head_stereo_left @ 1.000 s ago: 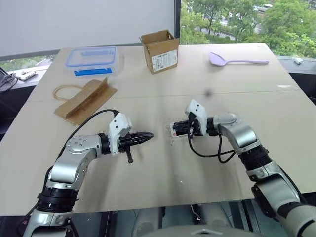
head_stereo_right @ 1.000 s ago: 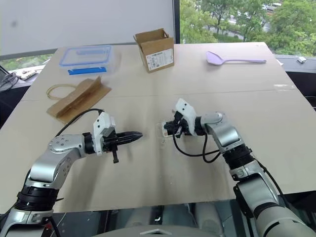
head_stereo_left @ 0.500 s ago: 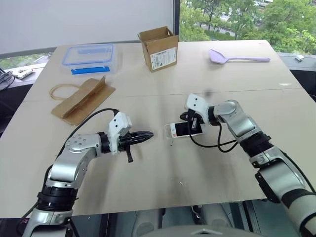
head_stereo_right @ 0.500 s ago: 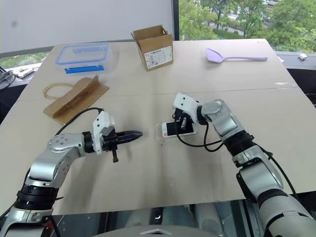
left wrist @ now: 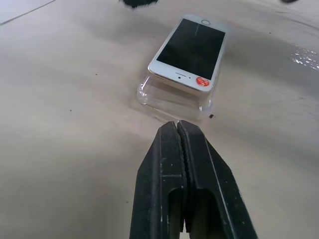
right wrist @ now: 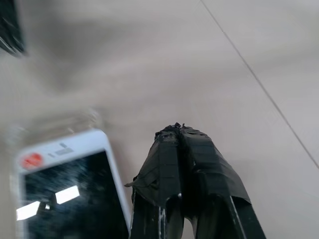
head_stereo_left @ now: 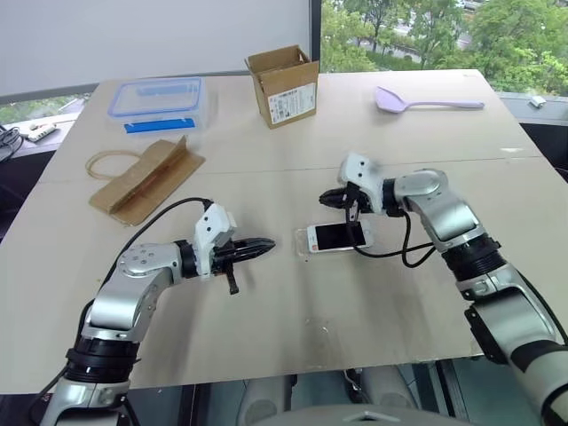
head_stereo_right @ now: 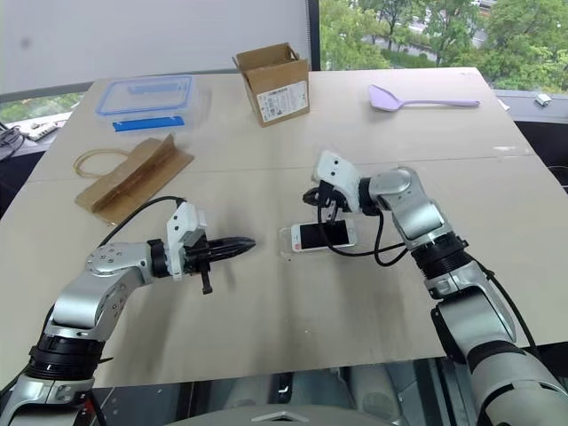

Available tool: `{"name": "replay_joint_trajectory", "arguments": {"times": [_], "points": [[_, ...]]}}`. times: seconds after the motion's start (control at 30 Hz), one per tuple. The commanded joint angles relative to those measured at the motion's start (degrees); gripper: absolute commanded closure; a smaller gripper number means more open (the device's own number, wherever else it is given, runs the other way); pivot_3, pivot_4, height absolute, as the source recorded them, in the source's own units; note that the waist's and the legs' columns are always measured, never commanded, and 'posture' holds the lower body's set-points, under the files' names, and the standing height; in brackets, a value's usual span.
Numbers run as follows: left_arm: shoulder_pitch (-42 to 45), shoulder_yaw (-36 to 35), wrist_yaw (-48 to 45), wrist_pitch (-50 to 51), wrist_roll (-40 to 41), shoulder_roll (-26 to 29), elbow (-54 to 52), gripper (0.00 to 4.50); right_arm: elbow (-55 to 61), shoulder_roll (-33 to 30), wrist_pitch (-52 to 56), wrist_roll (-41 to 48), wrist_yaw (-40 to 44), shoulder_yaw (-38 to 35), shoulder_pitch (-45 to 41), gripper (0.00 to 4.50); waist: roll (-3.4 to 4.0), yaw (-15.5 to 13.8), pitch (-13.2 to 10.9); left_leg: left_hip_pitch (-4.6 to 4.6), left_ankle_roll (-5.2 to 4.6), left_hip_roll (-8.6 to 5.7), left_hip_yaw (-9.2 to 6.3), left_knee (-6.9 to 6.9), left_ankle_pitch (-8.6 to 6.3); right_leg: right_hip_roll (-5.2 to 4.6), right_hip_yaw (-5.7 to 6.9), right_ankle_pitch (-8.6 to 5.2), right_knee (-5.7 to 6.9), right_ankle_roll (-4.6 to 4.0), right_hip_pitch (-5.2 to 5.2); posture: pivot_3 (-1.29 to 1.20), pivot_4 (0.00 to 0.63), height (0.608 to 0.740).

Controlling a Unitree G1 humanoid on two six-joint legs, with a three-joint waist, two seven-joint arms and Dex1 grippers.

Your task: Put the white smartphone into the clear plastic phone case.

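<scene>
The white smartphone (head_stereo_left: 337,237) lies screen up mid-table, its end with the red mark resting on the clear plastic phone case (left wrist: 169,97), which sticks out beneath that end. How far the phone sits down in the case I cannot tell. My right gripper (head_stereo_left: 329,197) hovers shut just above the far edge of the phone, apart from it, and its taped fingertips (right wrist: 172,144) stand beside the smartphone (right wrist: 70,184). My left gripper (head_stereo_left: 269,242) is shut and empty, pointing at the case's end from a short gap, with its black fingers (left wrist: 164,174) pressed together.
At the back stand an open cardboard box (head_stereo_left: 284,84) and a clear box with a blue-rimmed lid (head_stereo_left: 158,102). A folded brown paper bag (head_stereo_left: 142,177) lies back left and a lilac spoon (head_stereo_left: 426,102) back right. The table's front edge (head_stereo_left: 293,371) is near.
My right gripper has risen off the phone and rolled, and now hangs above it. The phone has settled flatter on the case. The left arm has not moved.
</scene>
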State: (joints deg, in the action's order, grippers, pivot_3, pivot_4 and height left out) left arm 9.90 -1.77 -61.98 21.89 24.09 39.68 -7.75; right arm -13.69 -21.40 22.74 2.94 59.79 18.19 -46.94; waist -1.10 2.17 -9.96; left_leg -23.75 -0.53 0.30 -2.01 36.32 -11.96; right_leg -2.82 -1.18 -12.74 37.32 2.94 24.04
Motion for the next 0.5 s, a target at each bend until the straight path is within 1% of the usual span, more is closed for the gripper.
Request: {"name": "replay_joint_trajectory", "arguments": {"times": [0.03,0.13,0.23,0.4,0.5], "points": [[0.4,-1.0,-0.6,-1.6,0.5,0.4,0.1,4.5,4.1,-1.6,3.1,0.7,1.9,0.9,1.9,4.45,0.0,0.0,0.0,0.01,0.0,0.0,0.01,0.0,0.0,0.0,0.0,0.0,0.0,0.0,0.0,0.0,0.15,0.74],[0.2,-0.7,-0.8,-2.3,0.2,0.2,0.6,4.5,2.8,-1.9,3.0,-2.4,0.9,4.3,4.0,4.45,-0.01,0.0,0.0,0.02,0.0,-0.01,0.0,0.0,0.0,0.0,0.01,-0.01,0.0,-0.01,-0.02,0.0,0.15,0.74],[-0.2,-0.8,-1.0,-2.9,0.2,0.3,0.8,4.5,3.1,-2.5,3.0,-4.3,1.8,7.3,5.9,4.45,-0.01,0.1,0.0,0.04,0.0,-0.03,0.04,0.0,0.0,0.0,-0.03,0.0,0.01,-0.01,-0.02,0.0,0.15,0.74],[-0.9,-0.9,-1.1,-3.6,0.1,0.3,1.1,4.5,4.2,-2.8,2.5,-6.1,2.0,9.9,7.8,4.45,-0.03,0.1,0.0,0.1,0.0,-0.01,0.0,0.01,0.0,0.01,0.02,-0.01,0.02,-0.01,-0.09,0.0,0.15,0.74],[-1.1,-0.6,-0.8,-3.9,-0.1,0.0,1.0,4.5,3.1,-3.1,0.4,-9.1,1.1,12.1,8.8,4.45,-0.06,0.1,0.1,0.16,0.0,0.0,0.0,0.01,0.0,0.01,0.03,-0.01,0.01,-0.01,-0.16,0.0,0.15,0.74]]}}
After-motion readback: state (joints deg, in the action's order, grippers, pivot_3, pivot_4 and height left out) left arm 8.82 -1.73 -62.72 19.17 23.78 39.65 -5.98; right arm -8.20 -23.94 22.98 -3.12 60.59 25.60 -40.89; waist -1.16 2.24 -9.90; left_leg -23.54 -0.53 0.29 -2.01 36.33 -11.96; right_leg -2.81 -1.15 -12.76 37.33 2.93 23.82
